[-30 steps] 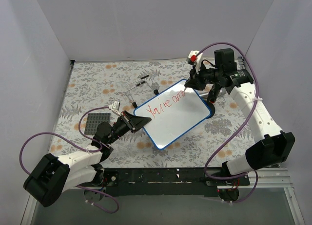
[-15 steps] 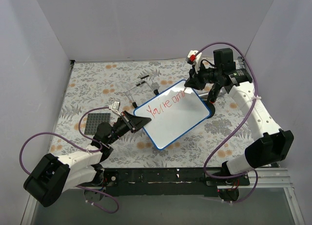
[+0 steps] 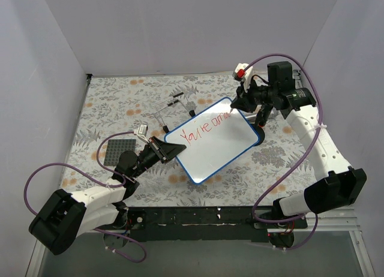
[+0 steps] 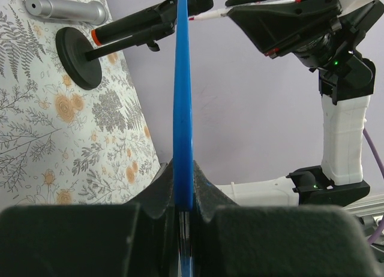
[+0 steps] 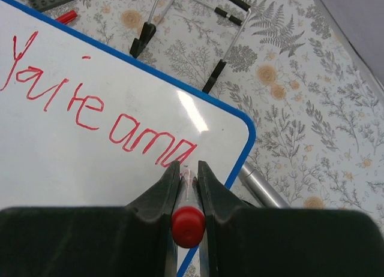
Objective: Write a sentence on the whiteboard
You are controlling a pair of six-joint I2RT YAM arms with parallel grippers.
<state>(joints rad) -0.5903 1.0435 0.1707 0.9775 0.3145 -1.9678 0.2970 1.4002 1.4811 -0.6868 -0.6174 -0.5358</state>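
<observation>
1. Left arm (image 3: 99, 196): white moulded shells on the links and black housings at the joints. A big black block (image 3: 57, 220) sits at the shoulder end.
2. Right arm (image 3: 321, 139): same build, white shells with black joints, and a heavy black block (image 3: 336, 190) low down.
3. One purple cable (image 3: 57, 164) loops off the left arm. A second purple cable (image 3: 273, 54) arcs above the right arm.
4. Small white fitting (image 3: 141, 129) where the left cable meets the wrist.
5. Left fingers (image 4: 72, 241): matte black, tapering to narrow tips.
6. Right fingers (image 5: 153, 196): matte black, tapering to narrow tips.
7. Green indicator light (image 4: 336, 63) glows on a black joint of the right arm.
</observation>
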